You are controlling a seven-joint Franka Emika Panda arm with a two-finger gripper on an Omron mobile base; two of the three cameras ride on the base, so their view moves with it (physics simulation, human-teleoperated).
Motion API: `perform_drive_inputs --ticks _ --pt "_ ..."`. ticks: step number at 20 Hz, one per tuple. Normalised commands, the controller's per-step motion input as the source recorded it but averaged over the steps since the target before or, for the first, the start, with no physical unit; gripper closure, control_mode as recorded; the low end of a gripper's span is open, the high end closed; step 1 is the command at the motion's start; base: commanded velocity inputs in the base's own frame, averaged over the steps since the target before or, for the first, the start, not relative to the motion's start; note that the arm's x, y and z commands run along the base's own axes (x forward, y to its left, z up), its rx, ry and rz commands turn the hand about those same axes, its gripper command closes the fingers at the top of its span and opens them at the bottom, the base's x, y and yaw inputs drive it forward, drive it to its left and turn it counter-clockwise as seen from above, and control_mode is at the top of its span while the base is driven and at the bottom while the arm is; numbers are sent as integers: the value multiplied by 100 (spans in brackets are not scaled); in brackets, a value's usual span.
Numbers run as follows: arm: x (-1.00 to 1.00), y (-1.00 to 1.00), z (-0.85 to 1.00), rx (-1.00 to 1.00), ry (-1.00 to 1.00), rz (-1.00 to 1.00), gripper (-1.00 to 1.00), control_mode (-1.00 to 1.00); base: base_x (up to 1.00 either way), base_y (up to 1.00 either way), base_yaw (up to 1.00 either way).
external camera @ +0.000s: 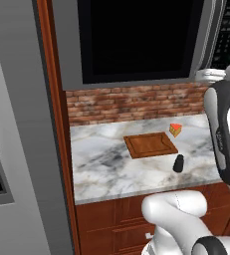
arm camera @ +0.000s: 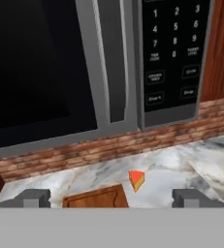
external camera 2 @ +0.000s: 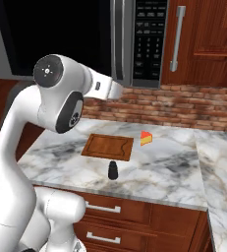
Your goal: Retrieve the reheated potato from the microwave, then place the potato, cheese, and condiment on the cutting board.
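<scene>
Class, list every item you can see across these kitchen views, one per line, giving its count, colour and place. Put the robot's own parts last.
microwave: one, dark grey with a black window, mounted above the counter, door shut
microwave handle: one, silver, upright beside the window
keypad: one, black, right of the handle
cutting board: one, reddish-brown, flat on the counter, nothing on it
cheese: one wedge, yellow-orange with red rind, on the counter beside the board's far right corner
condiment: one bottle, black, upright on the counter in front of the board
counter: one, grey-white marble
brick backsplash: one, red-brown, behind the counter
cabinets: reddish-brown, above and below the counter
arm: one, white with dark joints
gripper: one, dark tips, open, facing the microwave
</scene>
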Motion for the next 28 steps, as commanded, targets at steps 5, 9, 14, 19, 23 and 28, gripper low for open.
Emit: perform_drive_inputs --ticks 5,9,14,19,23,28 --pt "9 -24 33 13 0 8 -100 -100 0 0 0" --pt "20 -11 25 11 0 7 -100 -100 0 0 0" --pt "26 -8 22 6 3 4 -100 -100 0 0 0" --pt "30 -3 17 4 3 4 -100 -100 0 0 0" --pt "31 -2 11 2 1 4 -100 -100 0 0 0" --pt "30 0 2 0 0 5 -100 -100 0 0 0"
